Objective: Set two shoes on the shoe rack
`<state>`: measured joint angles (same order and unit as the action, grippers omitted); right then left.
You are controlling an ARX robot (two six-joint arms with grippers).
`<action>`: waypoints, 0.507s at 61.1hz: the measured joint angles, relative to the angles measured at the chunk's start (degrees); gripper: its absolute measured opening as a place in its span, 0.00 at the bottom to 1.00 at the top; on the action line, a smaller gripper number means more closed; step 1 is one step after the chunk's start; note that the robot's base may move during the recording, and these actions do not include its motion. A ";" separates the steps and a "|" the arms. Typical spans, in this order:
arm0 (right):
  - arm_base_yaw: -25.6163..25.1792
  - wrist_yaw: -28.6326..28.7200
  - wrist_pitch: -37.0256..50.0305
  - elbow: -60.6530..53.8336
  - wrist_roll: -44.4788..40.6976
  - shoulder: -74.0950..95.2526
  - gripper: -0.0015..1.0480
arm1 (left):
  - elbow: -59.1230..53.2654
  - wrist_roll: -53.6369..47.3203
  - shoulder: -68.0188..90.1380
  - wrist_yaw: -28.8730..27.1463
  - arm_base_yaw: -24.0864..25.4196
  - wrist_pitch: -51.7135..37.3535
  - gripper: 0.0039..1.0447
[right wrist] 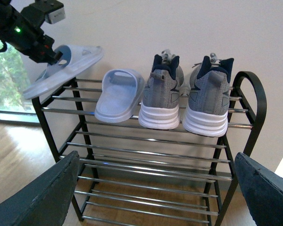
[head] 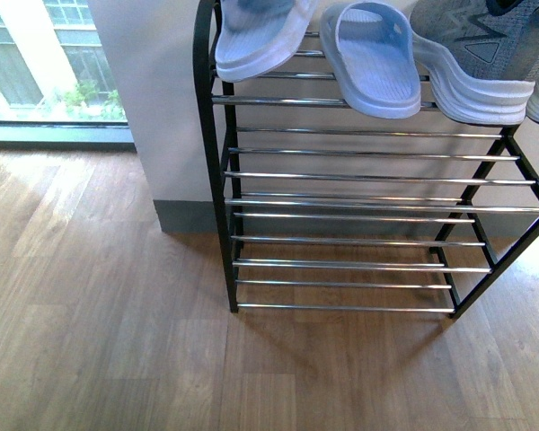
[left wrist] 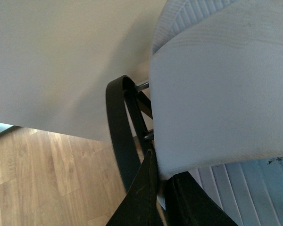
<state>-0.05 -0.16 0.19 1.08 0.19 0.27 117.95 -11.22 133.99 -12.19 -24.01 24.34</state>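
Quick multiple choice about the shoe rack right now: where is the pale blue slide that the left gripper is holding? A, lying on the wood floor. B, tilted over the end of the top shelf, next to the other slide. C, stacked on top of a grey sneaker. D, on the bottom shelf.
B: in the right wrist view the left gripper clamps the held slide tilted over the top shelf's end, beside the other slide lying on the shoe rack.

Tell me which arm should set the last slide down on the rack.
Left. Its gripper already holds the tilted slide over the shoe rack top corner. The right gripper hangs open and empty, back from the rack.
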 joint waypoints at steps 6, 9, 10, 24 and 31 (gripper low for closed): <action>0.00 0.02 0.00 0.00 0.00 0.00 0.91 | 2.80 1.11 2.73 -1.64 -0.79 1.38 0.02; 0.00 0.00 0.00 0.00 0.00 0.00 0.91 | 3.72 1.46 3.63 -2.27 -0.98 1.81 0.02; 0.00 0.02 0.00 0.00 0.00 0.00 0.91 | 4.24 1.51 4.13 -2.73 -1.07 2.03 0.02; 0.00 0.02 0.00 0.00 0.00 0.00 0.91 | 7.93 2.29 7.37 -5.09 -1.31 4.55 0.09; 0.00 0.02 0.00 0.00 0.00 0.00 0.91 | 7.93 2.05 7.34 -5.70 -1.51 4.17 0.26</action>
<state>-0.05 -0.14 0.19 1.08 0.19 0.27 125.89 -9.17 141.34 -17.89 -25.52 28.51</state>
